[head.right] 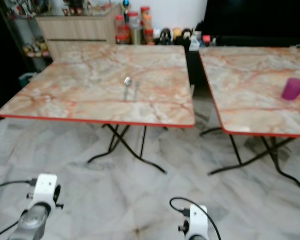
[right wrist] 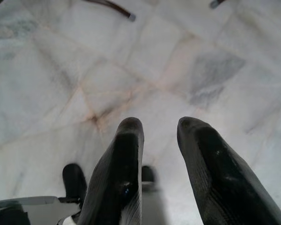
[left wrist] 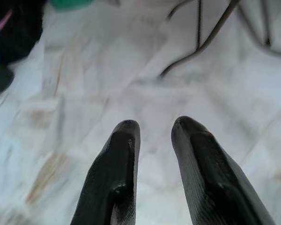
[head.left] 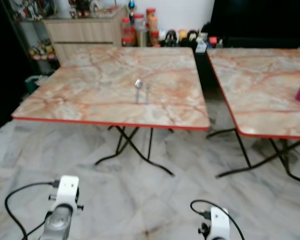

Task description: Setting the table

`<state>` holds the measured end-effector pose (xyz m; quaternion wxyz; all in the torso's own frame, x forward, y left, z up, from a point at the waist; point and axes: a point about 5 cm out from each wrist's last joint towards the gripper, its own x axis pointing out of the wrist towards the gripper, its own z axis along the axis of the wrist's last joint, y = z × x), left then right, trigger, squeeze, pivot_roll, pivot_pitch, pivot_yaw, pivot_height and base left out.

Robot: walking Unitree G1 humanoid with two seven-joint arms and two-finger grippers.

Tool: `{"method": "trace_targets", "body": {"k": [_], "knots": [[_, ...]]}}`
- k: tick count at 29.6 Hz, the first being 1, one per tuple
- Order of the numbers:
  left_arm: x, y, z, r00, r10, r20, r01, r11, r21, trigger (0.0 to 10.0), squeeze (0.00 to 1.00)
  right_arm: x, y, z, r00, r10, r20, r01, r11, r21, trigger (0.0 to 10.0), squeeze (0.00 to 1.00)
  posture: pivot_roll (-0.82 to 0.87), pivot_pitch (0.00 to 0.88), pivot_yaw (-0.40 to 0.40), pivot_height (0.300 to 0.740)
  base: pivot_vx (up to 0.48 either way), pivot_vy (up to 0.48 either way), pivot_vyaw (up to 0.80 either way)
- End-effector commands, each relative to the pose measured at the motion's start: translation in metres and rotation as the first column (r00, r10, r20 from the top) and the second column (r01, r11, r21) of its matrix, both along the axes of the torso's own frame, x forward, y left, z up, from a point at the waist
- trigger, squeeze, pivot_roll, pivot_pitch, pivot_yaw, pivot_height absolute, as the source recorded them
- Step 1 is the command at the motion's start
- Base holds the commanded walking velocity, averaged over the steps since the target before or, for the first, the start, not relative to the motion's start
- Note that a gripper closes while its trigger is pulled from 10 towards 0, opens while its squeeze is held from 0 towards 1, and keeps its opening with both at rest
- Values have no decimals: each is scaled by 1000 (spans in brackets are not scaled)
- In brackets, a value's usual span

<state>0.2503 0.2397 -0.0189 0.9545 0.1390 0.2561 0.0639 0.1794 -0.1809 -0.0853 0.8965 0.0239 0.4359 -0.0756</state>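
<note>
From the head views, our two arms hang low over the floor, and the cutlery (head.left: 141,90), what looks like a spoon beside a fork, lies well ahead on the left table (head.left: 80,107), long axes pointing away from us; a purple cup (head.right: 293,88) stands on the right table (head.right: 250,122). In the left wrist view, our left gripper (left wrist: 154,126) has a narrow gap, holding nothing. In the right wrist view, our right gripper (right wrist: 159,124) is likewise narrowly parted, empty, and we judge it slightly nearer the cup.
</note>
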Motion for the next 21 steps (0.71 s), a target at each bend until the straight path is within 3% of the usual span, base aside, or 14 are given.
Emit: {"method": "trace_targets", "body": {"k": [1,5,6,8,15,21], "knots": [[-32,-12,-34,968,-21,-251,24,1000,11,10000,0,-3,-6,0,1000,-20,-1,20,1000,-9,10000,0,-27,0,56,740,0,0,0],[-57,-10,-51,928,20,-371,-27,1000,-12,10000,0,-4,-7,-1,1000,-24,-2,24,1000,-9,10000,0,-33,0,59,740,0,0,0],[-69,-10,-58,911,41,-410,-65,997,-44,10000,0,-4,-7,-1,1000,-27,-2,27,1000,-9,10000,0,-40,0,62,740,0,0,0],[-74,-11,-61,904,45,-425,-75,996,-55,10000,0,-5,-7,-1,1000,-28,-3,28,1000,-8,10000,0,-44,0,64,740,0,0,0],[-80,-11,-64,894,68,-443,-107,992,-63,10000,0,-5,-9,-1,999,-33,-2,33,999,-8,10000,0,-44,0,66,740,0,0,0],[-74,-12,-62,896,66,-440,-101,993,-55,10000,0,-3,-7,-1,1000,-14,-1,14,1000,-10,10000,0,-41,0,60,740,358,0,0]]}}
